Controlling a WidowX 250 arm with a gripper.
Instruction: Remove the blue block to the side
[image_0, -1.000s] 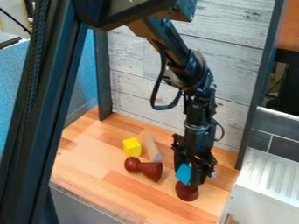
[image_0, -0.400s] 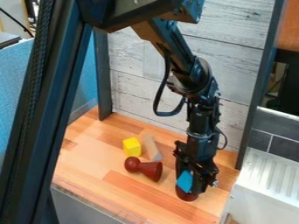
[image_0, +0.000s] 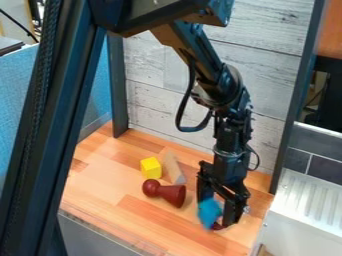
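The black two-finger gripper (image_0: 216, 214) hung with its fingers spread. The small blue block (image_0: 209, 212) was low between them, partly hiding a dark red rounded piece (image_0: 217, 226) near the fingertips. The block looked let go, though whether it touched a finger I couldn't tell. Removal seemed unfinished: it probably had yet to settle clear of that piece, off to the hand's side.

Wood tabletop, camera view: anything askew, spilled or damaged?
Two things. The red pawn-shaped piece near the yellow block lies on its side, as if toppled. The blue block looks askew at the hand, partly hiding a second red piece; can't tell how that one sits. No visible spill or damage.
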